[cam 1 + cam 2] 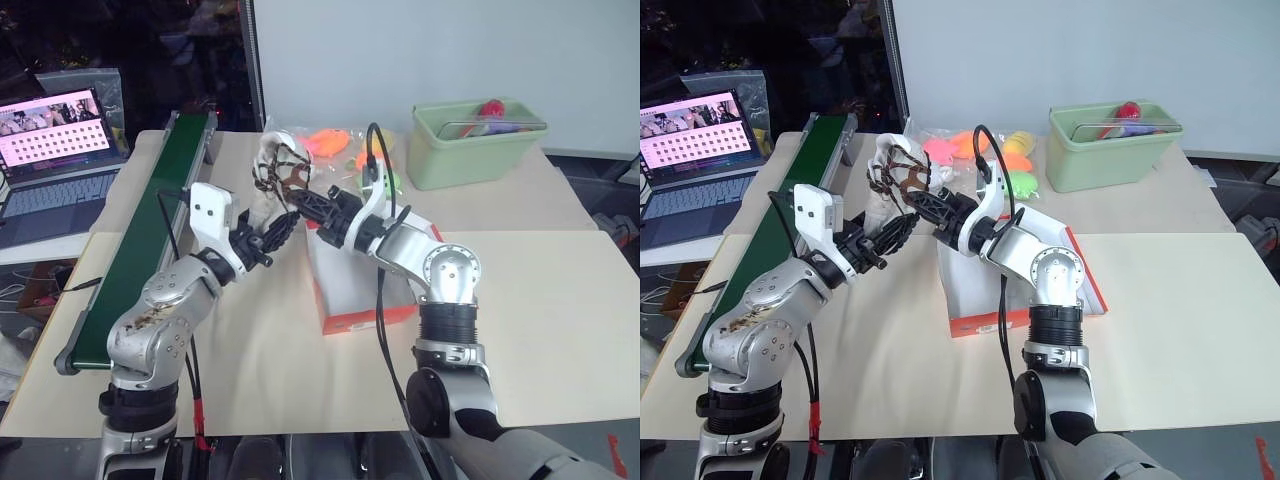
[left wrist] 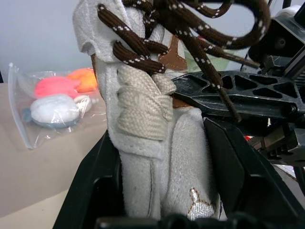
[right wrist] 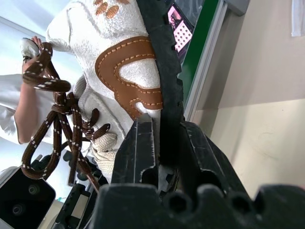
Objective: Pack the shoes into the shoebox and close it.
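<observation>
A white shoe [image 1: 272,180] hangs in the air above the tabletop [image 1: 560,300], just left of the orange-red shoebox [image 1: 345,290], long axis roughly upright, laces at the top. The left pincer [image 1: 270,232] is clamped on its lower end. The right pincer [image 1: 300,203] is closed on its sole edge, reaching from over the shoebox.
</observation>
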